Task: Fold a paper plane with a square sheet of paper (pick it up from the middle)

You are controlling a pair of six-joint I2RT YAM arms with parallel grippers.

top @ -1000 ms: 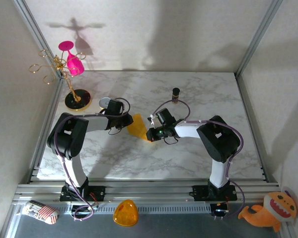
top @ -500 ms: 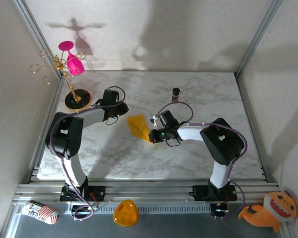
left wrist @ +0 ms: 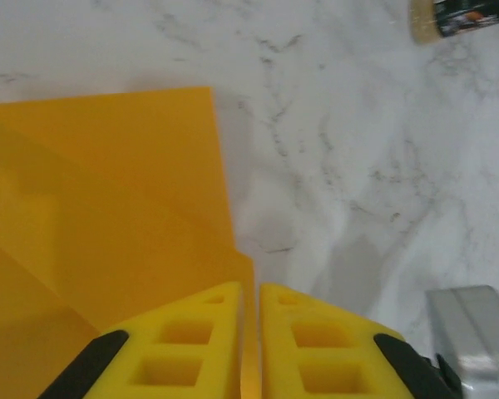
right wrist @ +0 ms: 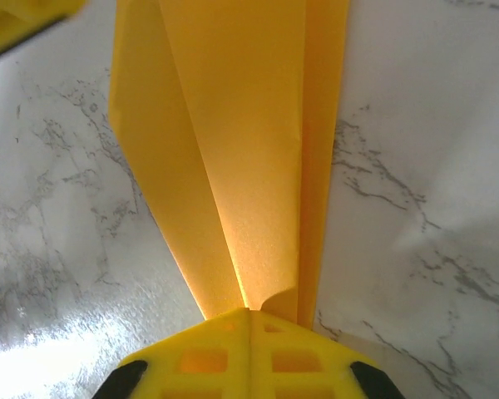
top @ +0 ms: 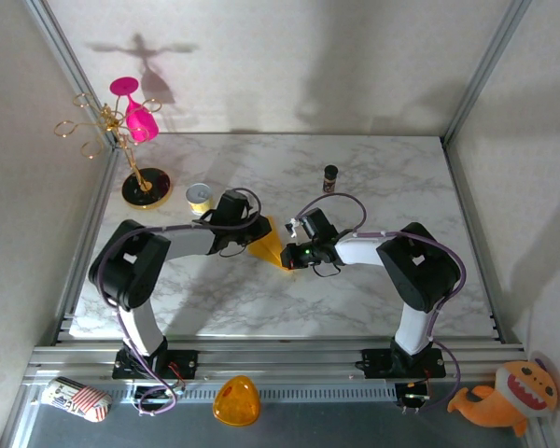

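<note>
Marble worktop point(top: 373, 187), boxed by pale walls point(top: 261, 65), bears creased orange paper point(top: 269, 247) at centre, left jaws slightly open at its edge and right jaws clamped on it.

The paper plane point(top: 270, 243) is between the left tool point(top: 254, 245) and the right tool point(top: 288, 257), with a bottle point(top: 330, 177) behind them.

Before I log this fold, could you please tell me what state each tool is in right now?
Left tool: slightly open, closing at the paper's edge.
Right tool: closed, gripping the paper's narrow end.
</note>
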